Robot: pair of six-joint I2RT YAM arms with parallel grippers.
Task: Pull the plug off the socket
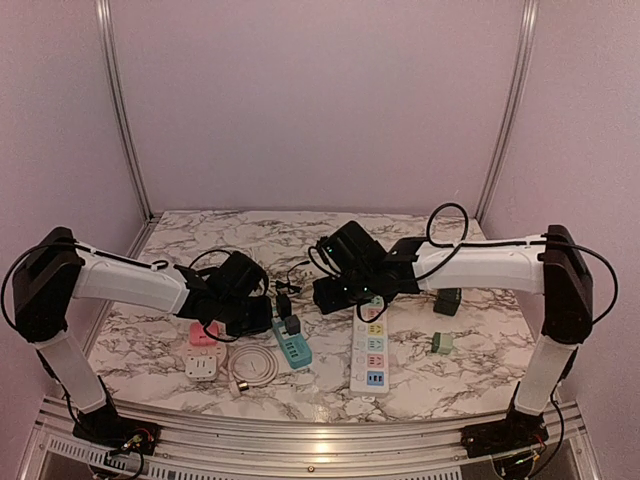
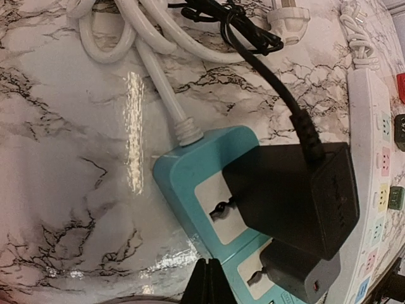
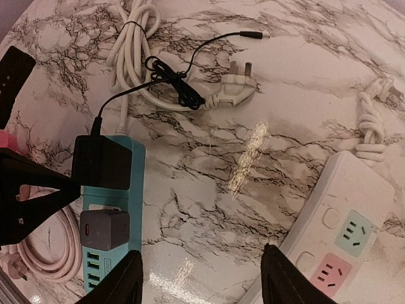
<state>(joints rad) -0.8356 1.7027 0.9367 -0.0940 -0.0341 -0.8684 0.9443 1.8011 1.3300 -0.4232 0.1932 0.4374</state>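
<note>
The left gripper (image 2: 207,282) is seen with its two black fingers pressed together and nothing between them. Its tip is set at the side edge of the teal plastic power strip (image 2: 183,174), just beside the square black adapter plug (image 2: 294,196) that is seated in the strip at its cord end. The plug lies ahead and to one side of those fingers (in the right wrist view the closed tip looks to be touching the plug's side, though contact cannot be confirmed). The right gripper (image 3: 204,278) is held open and empty over the marble tabletop (image 3: 304,76), between the teal strip and the long white power strip (image 3: 329,221), so the left arm is judged the nearer.

The teal strip's long axis runs roughly from near to far across the table, and the plug's black cord (image 2: 281,92) is led off toward the coiled white cable (image 3: 126,57). The pull would have to be made straight away from the strip's face, and the strip would likely be lifted with it unless it is pinned down.

As for what sits in what, the teal strip carries the black plug and, next along, a smaller grey charger block (image 3: 104,229). The white strip's outlets visible in the right wrist view are unoccupied.
</note>
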